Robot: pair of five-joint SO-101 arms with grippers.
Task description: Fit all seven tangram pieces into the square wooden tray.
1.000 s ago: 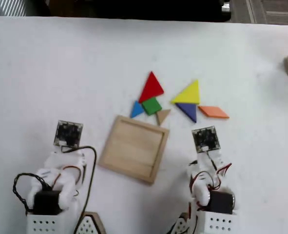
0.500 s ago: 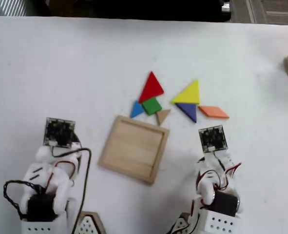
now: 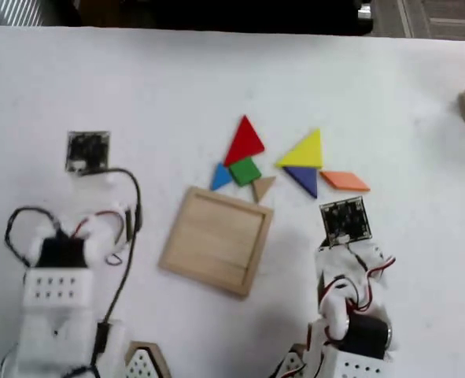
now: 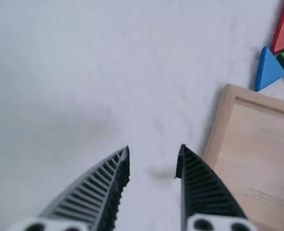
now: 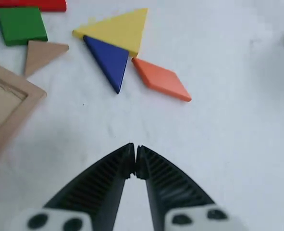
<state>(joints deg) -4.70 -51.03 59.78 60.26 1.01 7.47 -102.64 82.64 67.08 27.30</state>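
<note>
The big white table (image 3: 216, 79) reaches far out on the left of the tray and beyond the pieces, up to its far edge. The left arm (image 3: 59, 291) sits at the near edge, and its pincer (image 4: 154, 150) is open with a gap between the two tips. It hangs over the white table top just beside the tray's left edge and grips nothing. The right arm (image 3: 350, 307) sits near the tray's right side, and its pincer (image 5: 135, 149) is closed with the tips together, also with nothing in it. It points at the table just in front of the right group of pieces. The square wooden tray (image 3: 215, 236) lies a bit turned between the two arms. All seven pieces lie on the table past its far edge. The red triangle (image 3: 244, 142) touches the green square (image 3: 245, 170). The yellow triangle (image 3: 304, 151) lies edge to edge with the dark blue triangle (image 3: 304, 179). The orange slanted piece (image 3: 344, 181) lies just beside those two. The light blue triangle (image 3: 221, 177) touches the green square, and the tan triangle (image 3: 262, 187) lies just beside the tray's far corner
</note>
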